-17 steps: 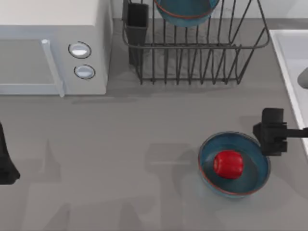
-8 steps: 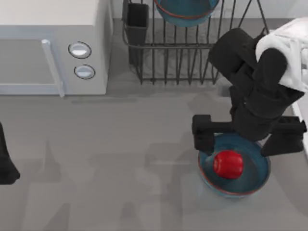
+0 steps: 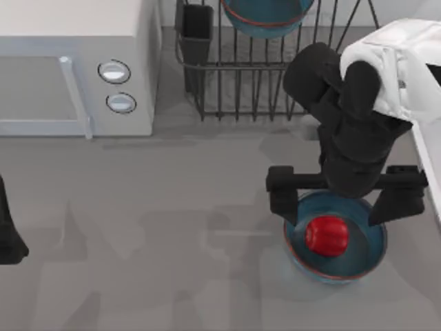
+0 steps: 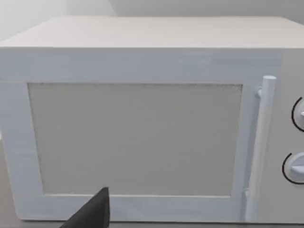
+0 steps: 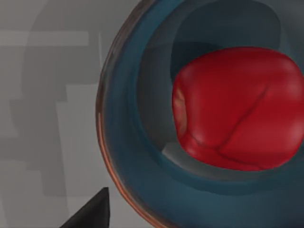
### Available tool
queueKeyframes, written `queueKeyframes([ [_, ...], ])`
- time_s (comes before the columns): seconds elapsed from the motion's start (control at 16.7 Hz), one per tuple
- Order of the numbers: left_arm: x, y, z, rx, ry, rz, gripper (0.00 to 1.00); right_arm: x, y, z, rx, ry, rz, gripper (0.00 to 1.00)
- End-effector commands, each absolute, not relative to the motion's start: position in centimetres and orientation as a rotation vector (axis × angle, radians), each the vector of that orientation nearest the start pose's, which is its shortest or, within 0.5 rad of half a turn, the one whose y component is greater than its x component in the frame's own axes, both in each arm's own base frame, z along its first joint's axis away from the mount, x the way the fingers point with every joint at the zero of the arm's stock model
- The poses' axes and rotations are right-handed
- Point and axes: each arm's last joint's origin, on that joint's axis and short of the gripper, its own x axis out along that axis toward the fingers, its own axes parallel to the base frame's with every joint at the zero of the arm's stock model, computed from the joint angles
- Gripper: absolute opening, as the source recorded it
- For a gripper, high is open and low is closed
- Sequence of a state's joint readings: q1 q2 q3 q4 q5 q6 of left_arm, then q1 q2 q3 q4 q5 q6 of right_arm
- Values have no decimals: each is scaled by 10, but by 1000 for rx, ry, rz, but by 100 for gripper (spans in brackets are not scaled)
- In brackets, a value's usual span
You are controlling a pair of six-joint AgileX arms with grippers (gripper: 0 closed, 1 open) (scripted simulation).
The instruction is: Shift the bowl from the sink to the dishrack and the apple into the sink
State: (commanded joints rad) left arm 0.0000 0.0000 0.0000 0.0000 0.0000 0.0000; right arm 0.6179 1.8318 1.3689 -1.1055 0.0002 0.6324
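Apple [image 3: 326, 235] sits inside blue bowl [image 3: 365, 255] on table, near sink [image 3: 422, 148]. Our right gripper [image 3: 346, 198] hangs over it, jaws wide. Apple looks hard, light, shiny, slippery; we pinch round middle. Left gripper [image 3: 8, 238] parked by microwave [image 3: 69, 27], jaws unclear.

Grey surface [image 3: 193, 227], three things sitting directly on it plus the sink at the right edge.

Microwave [image 3: 69, 62], white with two round knobs, sits at back left, door facing front. Dishrack [image 3: 275, 83], dark wire, is back centre just right of the microwave, with its dark utensil cup [image 3: 196, 31] at the rack's left corner. One blue bowl [image 3: 335, 238] rests on the surface front right, near the sink; the red apple [image 3: 326, 235] lies inside it, not on the surface itself. Sink [image 3: 426, 148] shows as a pale rim along the right edge, mostly hidden by the arm.
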Motion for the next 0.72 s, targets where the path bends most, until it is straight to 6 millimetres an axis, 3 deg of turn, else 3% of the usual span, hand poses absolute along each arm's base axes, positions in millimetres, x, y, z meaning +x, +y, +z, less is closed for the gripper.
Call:
queueKeyframes([
  [0.24, 106, -1, 160, 0, 0, 0, 100, 278, 201, 182, 10, 1567, -8, 100],
  [0.72, 106, -1, 160, 0, 0, 0, 100, 277, 201, 100, 10, 1570, -6, 100],
])
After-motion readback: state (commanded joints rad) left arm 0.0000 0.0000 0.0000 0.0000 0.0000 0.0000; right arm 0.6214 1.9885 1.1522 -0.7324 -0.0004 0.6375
